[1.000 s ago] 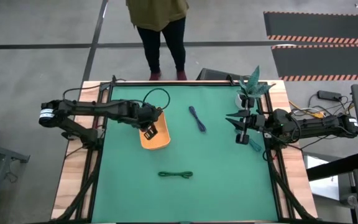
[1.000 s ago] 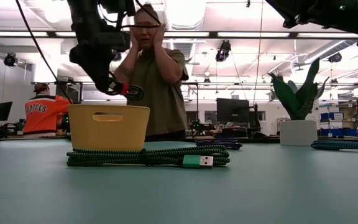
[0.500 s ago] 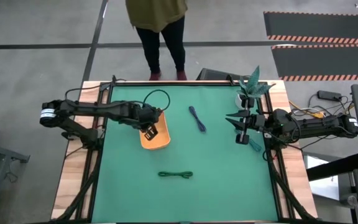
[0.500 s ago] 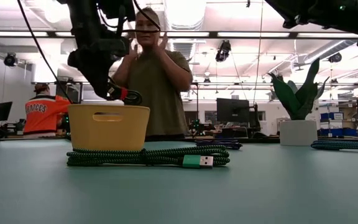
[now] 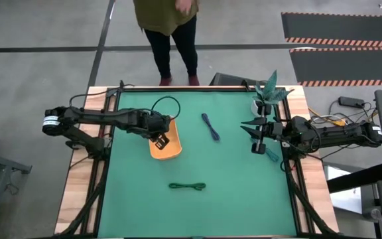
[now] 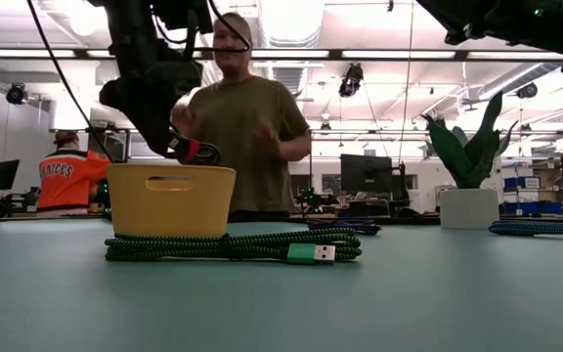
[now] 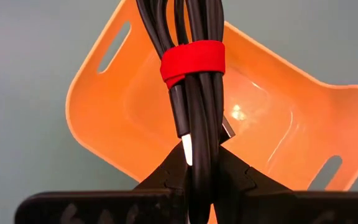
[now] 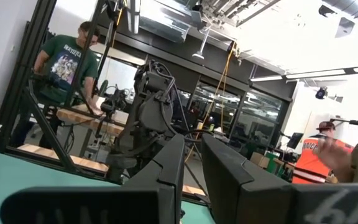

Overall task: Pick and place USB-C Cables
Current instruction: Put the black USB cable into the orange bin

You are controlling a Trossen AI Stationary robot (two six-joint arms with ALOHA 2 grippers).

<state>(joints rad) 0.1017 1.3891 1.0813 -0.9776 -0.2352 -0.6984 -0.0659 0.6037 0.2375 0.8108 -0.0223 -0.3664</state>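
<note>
My left gripper (image 5: 159, 139) hovers over the orange tray (image 5: 168, 149), shut on a black USB-C cable bundle (image 7: 194, 93) tied with a red strap (image 7: 191, 61). In the low view the bundle (image 6: 195, 150) is just above the tray's rim (image 6: 171, 168). A green cable bundle (image 5: 187, 186) lies flat on the mat near the front. A dark blue one (image 5: 210, 126) lies flat farther back. At the table's right edge my right gripper (image 5: 256, 135) waits in the air, its fingers a narrow gap apart (image 8: 193, 140) with nothing between them. My left gripper pinches the black bundle between its two fingers (image 7: 166, 177) near one end, beside a silver connector (image 7: 186, 149). The fingers come steeply from above. The bundle runs on past the fingertips, strap end out front, clear of the tray below.
A potted plant (image 5: 267, 97) stands at the far right corner, and a teal cable (image 5: 270, 153) lies by the right edge under the right arm. A person (image 5: 168, 26) stands behind the far edge. Open mat lies between the tray and the right arm.
My left gripper has rolled a little about its own axis above the tray, and the black bundle has turned with it. The person behind the table has lowered both hands from the face.
</note>
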